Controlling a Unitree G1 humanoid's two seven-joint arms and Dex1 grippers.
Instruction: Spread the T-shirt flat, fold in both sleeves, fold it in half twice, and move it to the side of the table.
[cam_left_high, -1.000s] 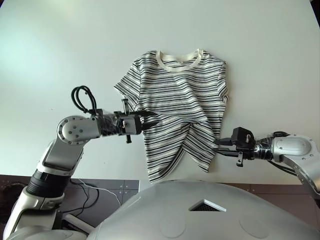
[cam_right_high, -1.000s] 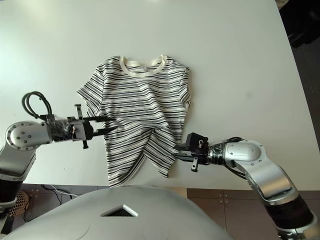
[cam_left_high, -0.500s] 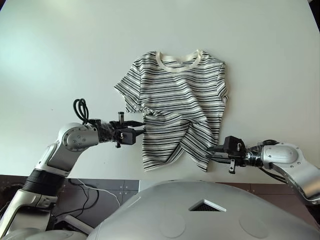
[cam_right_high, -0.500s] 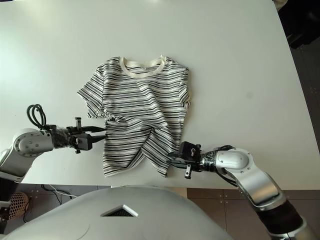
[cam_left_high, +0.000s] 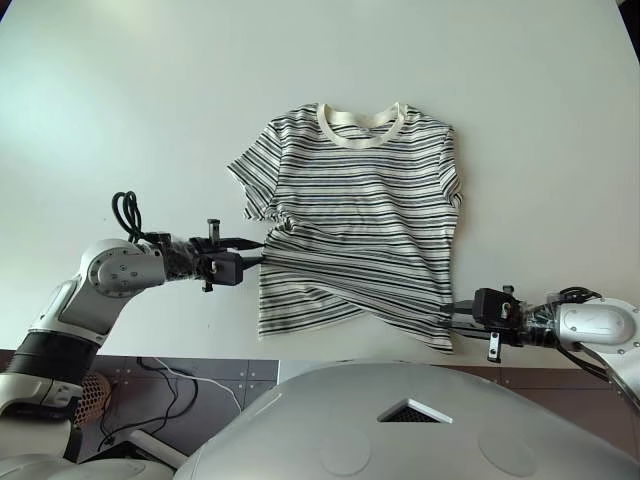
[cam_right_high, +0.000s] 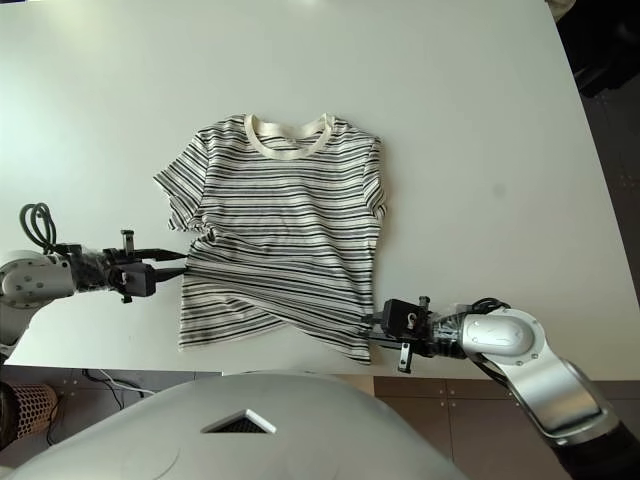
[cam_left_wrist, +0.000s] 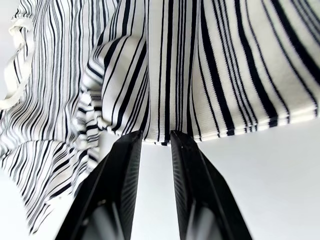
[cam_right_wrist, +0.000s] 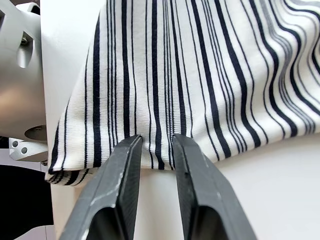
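One striped T-shirt (cam_left_high: 360, 215) on white desk (cam_left_high: 120, 100). Two tools: left tool (cam_left_high: 260, 252) clamped on left edge, right tool (cam_left_high: 449, 314) on near-right corner.

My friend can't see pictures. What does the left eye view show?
A striped T-shirt lies on a white table, collar away from the robot. The left hand grips its side edge and the right hand grips a bottom corner, with folds between them.
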